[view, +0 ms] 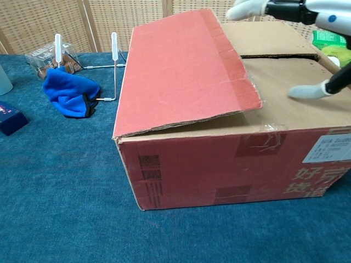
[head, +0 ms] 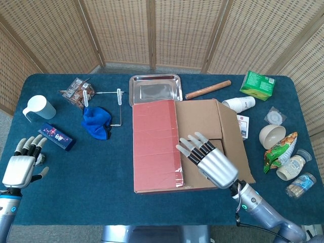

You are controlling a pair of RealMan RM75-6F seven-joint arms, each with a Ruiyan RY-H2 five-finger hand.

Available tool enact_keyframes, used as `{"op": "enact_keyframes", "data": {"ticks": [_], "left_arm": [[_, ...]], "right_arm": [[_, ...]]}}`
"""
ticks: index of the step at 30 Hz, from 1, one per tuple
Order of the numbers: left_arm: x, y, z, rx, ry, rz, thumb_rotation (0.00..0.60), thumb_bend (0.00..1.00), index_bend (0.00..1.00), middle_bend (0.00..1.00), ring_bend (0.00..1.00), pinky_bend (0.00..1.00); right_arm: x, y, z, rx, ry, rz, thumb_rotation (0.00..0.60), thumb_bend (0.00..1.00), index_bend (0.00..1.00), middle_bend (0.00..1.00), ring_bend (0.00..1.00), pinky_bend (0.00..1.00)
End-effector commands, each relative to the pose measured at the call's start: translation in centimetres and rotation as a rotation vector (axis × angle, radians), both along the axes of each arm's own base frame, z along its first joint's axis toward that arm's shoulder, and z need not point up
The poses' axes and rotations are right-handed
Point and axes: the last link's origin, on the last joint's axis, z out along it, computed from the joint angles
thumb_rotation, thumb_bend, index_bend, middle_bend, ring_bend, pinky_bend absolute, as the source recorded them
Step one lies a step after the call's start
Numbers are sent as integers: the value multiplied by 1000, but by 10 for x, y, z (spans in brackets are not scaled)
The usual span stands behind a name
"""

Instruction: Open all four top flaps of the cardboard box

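The cardboard box (head: 202,126) stands mid-table. Its red-taped left flap (head: 154,142) lies almost flat, slightly lifted at the front in the chest view (view: 186,71). Two brown flaps (head: 198,119) lie closed beneath it, and the right flap (head: 237,139) is folded outward. My right hand (head: 207,159) hovers over the near brown flap with fingers spread, holding nothing; its fingers (view: 285,8) and thumb (view: 307,90) show at the chest view's right edge. My left hand (head: 23,164) hangs open over the table at the far left, away from the box.
Behind the box lie a steel tray (head: 154,90), a rolling pin (head: 207,89), a green carton (head: 258,83) and paper cups (head: 239,104). A bowl (head: 272,135), snack bag (head: 278,149) and jars sit right. A blue cloth (head: 97,122), wire rack, dark box (head: 56,136) and white pitcher (head: 39,108) sit left.
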Motion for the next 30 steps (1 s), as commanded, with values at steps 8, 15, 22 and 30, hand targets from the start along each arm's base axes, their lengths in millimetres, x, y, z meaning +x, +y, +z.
{"op": "enact_keyframes", "data": {"ticks": [8,15,22,30], "left_arm": [[1,0,0,0,-1,-5,600,64,0,0,0,0],[2,0,-1,-2,-1,-7,600,64,0,0,0,0],[2,0,-2,-5,1,-6,600,64,0,0,0,0],[2,1,-1,-2,0,-6,600,65,0,0,0,0]], "right_arm": [[18,0,-6,68,-70,4,600,198,0,0,0,0],[28,-1,-6,114,-125,-6,600,191,0,0,0,0],[36,2,-14,183,-167,-11,600,189,0,0,0,0],[47,3,-20,226,-210,-7,600,189,0,0,0,1]]}}
